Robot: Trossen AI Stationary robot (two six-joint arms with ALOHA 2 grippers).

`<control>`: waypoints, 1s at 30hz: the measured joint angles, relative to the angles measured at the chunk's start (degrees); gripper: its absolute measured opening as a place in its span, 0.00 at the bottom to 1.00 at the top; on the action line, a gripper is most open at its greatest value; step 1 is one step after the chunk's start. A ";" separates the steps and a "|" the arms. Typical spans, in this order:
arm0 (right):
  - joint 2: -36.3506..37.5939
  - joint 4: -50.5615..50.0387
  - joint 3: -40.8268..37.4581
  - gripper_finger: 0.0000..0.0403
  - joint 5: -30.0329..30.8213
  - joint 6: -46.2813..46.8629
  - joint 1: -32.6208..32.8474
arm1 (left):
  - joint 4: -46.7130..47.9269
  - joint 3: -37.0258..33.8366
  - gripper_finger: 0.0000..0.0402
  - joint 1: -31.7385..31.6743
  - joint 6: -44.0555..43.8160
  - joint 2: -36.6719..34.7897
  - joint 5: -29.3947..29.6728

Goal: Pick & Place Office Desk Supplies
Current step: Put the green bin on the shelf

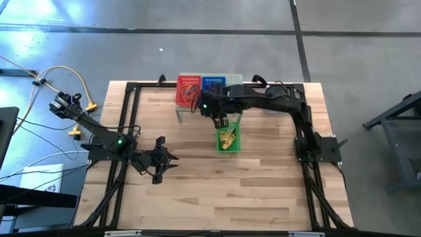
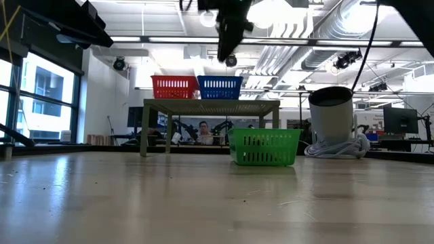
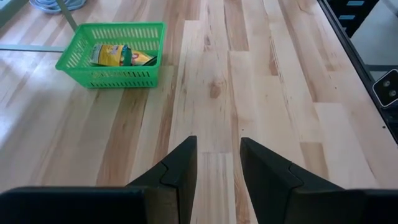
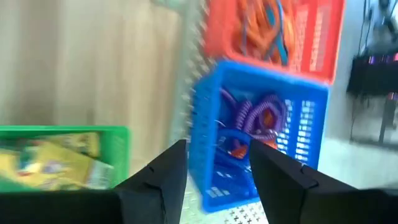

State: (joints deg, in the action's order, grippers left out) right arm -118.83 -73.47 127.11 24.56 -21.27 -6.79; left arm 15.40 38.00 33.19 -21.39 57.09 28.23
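The right gripper (image 4: pixel 212 163), jaws parted and empty, is hovering over the blue plastic mesh basket (image 4: pixel 264 134) of thin, floppy rubber-band loops (image 4: pixel 258 112), probably light and best pinched as a bunch.

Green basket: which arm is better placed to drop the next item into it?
Probably the right arm: its claw hangs open above the blue basket, beside the red and green baskets. The left claw waits open farther off.

A wooden bench (image 1: pixel 263 191) carries a green basket (image 1: pixel 228 139) near its centre. At about twelve o'clock from it, a small grey stand (image 2: pixel 210 106) holds a red basket (image 1: pixel 188 89) and a blue basket (image 1: pixel 213 84) side by side. A yellow cable (image 1: pixel 72 76) loops on the floor at ten o'clock.
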 joint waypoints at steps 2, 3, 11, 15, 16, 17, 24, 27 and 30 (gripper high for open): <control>1.93 0.02 0.00 0.40 0.11 -0.01 2.07 | 0.09 0.00 0.29 0.00 0.00 0.09 -0.02; 2.78 0.04 0.02 0.40 0.25 -0.01 3.18 | 0.10 0.00 0.29 0.00 0.00 0.11 -0.02; 7.68 -8.37 0.05 0.39 -9.71 14.72 10.94 | 0.12 -0.02 0.29 0.20 -1.27 1.04 -0.31; 7.57 -16.31 -0.19 0.39 -21.33 25.59 13.74 | -0.19 -0.02 0.29 0.35 -1.84 1.41 -0.33; 7.59 -16.57 -1.10 0.39 -23.04 27.56 14.12 | -0.25 -0.02 0.29 0.34 -2.47 1.54 -0.35; 7.73 -16.02 -2.47 0.39 -24.71 28.88 14.50 | -0.28 -0.02 0.29 0.33 -3.01 1.64 -0.35; 7.59 -13.73 -13.81 0.39 -20.87 28.04 17.96 | -0.63 -0.02 0.29 1.99 -4.24 3.52 -0.35; 7.52 -10.90 -19.99 0.39 -17.39 28.90 17.96 | -1.04 -0.03 0.29 2.91 -5.29 4.95 -0.37; 7.52 -4.60 -26.15 0.39 -16.97 28.75 17.34 | -1.28 -0.04 0.29 3.56 -5.79 6.32 -0.37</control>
State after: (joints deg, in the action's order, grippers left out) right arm -111.31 -78.07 100.96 7.58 7.48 10.55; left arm 14.12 37.95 36.75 -27.18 63.42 27.86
